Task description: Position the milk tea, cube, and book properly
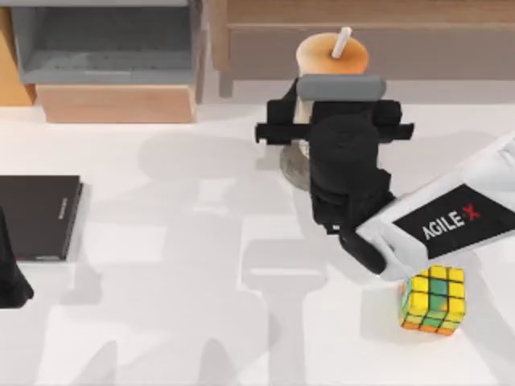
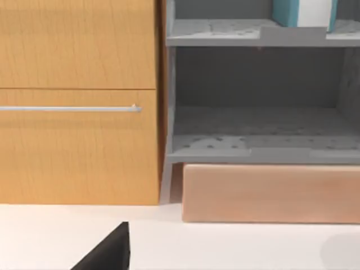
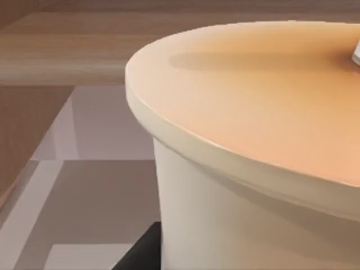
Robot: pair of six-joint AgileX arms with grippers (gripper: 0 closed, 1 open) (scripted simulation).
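Looming over the table in the top view, my right gripper (image 1: 334, 112) is sitting right at the milk tea (image 1: 331, 55), above a grey disc (image 1: 294, 167); whether its fingers are gripping the cup, I cannot tell. The cube (image 1: 434, 299) is lying well behind the fingers, beside the right arm. My left arm (image 1: 11, 277) is idling at the table's left edge beside a black slab (image 1: 36, 215).

Left wrist view: the book (image 2: 304, 12) is standing on the grey shelf (image 2: 253, 34).

Right wrist view: the milk tea (image 3: 253, 140) is sitting close up.

My right arm is reaching in from the top view's right edge, its white forearm slanting down and left toward the near side of the surface. Its black wrist is pointing toward the far side, and the right hand (image 1: 338, 121) is sitting at the far end, its fingers seemingly spread to either side, though the wrist is hiding them. My left hand (image 1: 12, 281) is resting parked at the left edge.
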